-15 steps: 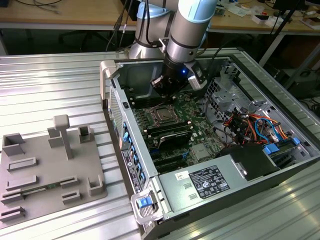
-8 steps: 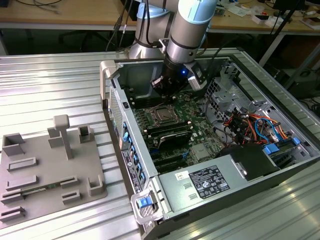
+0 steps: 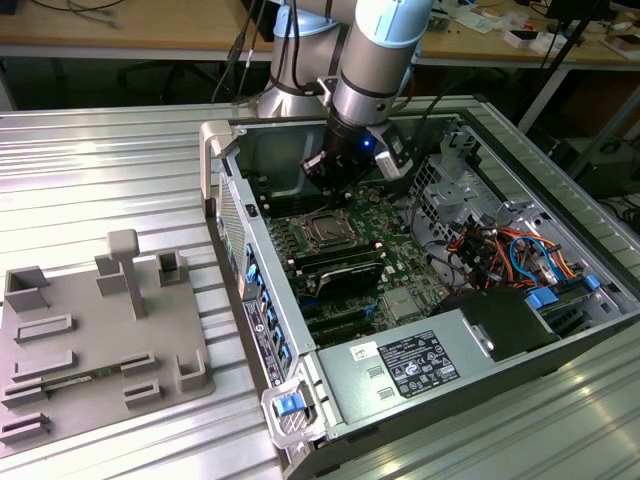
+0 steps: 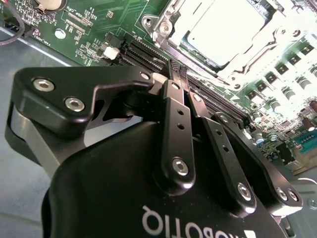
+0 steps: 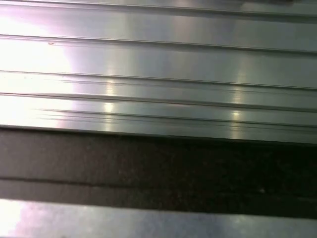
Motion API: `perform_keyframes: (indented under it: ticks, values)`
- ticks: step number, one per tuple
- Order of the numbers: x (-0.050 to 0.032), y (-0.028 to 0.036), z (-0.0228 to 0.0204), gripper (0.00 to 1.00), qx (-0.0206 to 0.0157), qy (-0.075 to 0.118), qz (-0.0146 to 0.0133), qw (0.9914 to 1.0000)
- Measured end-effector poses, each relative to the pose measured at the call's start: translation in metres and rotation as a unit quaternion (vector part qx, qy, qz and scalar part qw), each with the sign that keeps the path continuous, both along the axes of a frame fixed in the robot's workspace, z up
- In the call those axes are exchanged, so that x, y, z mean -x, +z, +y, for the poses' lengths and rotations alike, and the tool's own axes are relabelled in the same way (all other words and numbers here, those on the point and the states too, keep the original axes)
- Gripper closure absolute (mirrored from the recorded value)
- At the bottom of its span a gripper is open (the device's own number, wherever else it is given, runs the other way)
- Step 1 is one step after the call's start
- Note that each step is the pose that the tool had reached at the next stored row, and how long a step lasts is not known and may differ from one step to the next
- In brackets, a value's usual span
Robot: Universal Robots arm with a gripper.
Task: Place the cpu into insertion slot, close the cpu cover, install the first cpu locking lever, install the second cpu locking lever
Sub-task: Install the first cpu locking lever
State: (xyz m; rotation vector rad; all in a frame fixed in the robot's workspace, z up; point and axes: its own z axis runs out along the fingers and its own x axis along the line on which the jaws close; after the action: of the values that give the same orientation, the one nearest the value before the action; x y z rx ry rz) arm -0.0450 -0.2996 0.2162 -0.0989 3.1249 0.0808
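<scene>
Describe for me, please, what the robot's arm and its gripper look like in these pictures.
In the exterior view the arm has thick silver-grey tube sections with a pale blue joint cap and a black wrist part with a small blue light. In the second wrist view the gripper is matte black, with flat linkage bars pinned by silver screws, narrow fingers pressed together, and white lettering on its body.

Ribbed alu tabletop (image 3: 100, 170); wooden benches (image 3: 130, 25) behind, cluttered.

The arm (image 3: 375, 60) was angled steeply downward in the exterior view, its wrist directed down into the open computer case. The gripper (image 4: 178, 72) was seen in the second wrist view with its two black fingers (image 4: 174, 116) pressed together, nothing held between their tips.
</scene>
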Motion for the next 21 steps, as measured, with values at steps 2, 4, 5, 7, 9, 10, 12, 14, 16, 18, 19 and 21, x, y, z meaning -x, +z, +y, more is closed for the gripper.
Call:
perform_keyframes:
  ticks: [2,4,5,7,9,10,12,14,16,18,19,21]
  values:
    - [0.0001,-0.0008,-0.0001,0.89,0.0001,0.0,0.0001,1.0]
    - [-0.0001,-0.003,-0.0001,0.89,0.0001,0.0,0.0001,1.0]
    - [-0.0005,-0.0048,-0.0002,0.89,0.0001,0.0,0.0001,1.0]
    - [-0.0009,-0.0063,-0.0002,0.89,0.0001,0.0,0.0001,1.0]
    - [-0.0012,-0.0076,-0.0001,0.89,0.0001,0.0,0.0001,1.0]
    - [-0.0014,-0.0083,-0.0001,0.89,0.0001,0.0,0.0001,1.0]
    - [-0.0018,-0.0092,0.0,0.89,0.0001,0.0,0.0001,1.0]
    - [-0.0022,-0.0101,0.0002,0.89,0.0001,0.0,0.0001,1.0]
    - [-0.0025,-0.0112,0.0002,0.89,0.0002,0.0,0.0001,1.0]
    - [-0.0026,-0.0117,0.0003,0.89,0.0001,0.0,0.0001,1.0]
    - [-0.0027,-0.0121,0.0003,0.89,0.0001,0.0,0.0001,1.0]
    - [-0.0028,-0.013,0.0003,0.89,0.0,0.0,0.0001,1.0]
